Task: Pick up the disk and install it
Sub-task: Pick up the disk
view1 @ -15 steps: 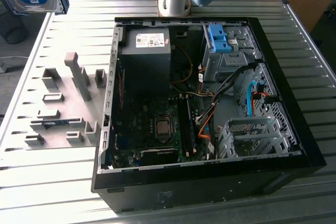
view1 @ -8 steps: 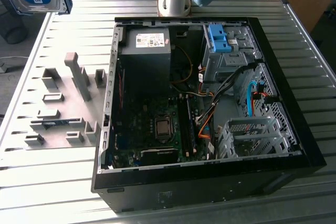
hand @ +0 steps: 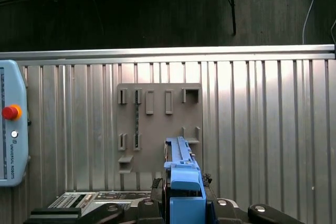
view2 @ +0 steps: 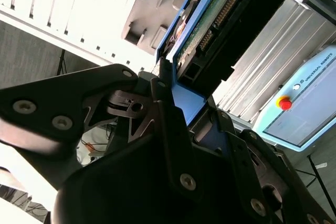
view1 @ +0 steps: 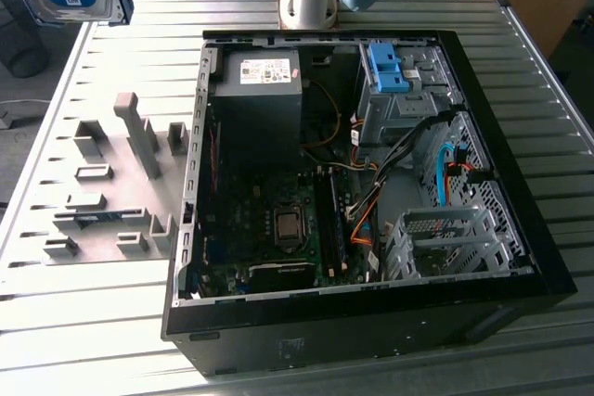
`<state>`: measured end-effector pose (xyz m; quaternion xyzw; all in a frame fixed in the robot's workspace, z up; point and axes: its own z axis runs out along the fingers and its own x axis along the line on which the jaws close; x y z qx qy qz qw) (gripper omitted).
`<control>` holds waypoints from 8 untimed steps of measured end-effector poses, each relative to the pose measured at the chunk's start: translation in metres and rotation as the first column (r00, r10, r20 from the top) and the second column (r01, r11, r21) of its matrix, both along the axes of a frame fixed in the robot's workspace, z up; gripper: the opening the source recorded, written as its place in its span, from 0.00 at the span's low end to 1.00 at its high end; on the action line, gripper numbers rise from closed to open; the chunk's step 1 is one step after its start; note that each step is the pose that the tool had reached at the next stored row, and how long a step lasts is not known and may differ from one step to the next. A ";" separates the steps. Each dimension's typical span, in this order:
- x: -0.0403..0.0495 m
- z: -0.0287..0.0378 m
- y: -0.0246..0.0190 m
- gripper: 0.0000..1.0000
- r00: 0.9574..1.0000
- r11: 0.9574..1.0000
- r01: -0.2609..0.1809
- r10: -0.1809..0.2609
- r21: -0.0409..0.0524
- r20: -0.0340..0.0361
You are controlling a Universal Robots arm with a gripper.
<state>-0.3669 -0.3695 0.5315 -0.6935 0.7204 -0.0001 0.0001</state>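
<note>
The black fingers [view2: 169, 124] of the gripper [view2: 189, 97] are closed on the disk [view2: 210, 22], pinching its blue side rail between them in the second wrist view. In the exterior view the disk hangs in the air at the far corner of the exterior view's left, its white and blue label facing the camera, well apart from the computer case.

The slatted metal table [view1: 83, 322] carries everything. The open black computer case [view1: 371, 345] lies on its side in the middle of the table, with circuit board and cables exposed. A grey plate [view1: 111, 192] with raised blocks lies on the slats just beside the case, at the exterior view's left; in the first wrist view the held disk shows edge-on in front of this plate. A dark grey box [view1: 255, 104] with a white sticker sits in the far part of the case. A pale blue control unit [view2: 302, 114] with a red button lies on the slats in both wrist views. A bare blue bracket [view1: 388, 67] sits on top of the metal cage in the far corner of the case, at the exterior view's right.
</note>
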 end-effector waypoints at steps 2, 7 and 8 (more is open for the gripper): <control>0.0021 0.0000 0.0000 0.36 1.000 1.000 0.000 0.000 0.000 0.000; 0.0095 0.0000 0.0000 0.36 1.000 1.000 0.000 0.000 0.000 0.000; 0.0118 -0.0001 0.0000 0.36 1.000 1.000 0.000 0.000 0.000 0.000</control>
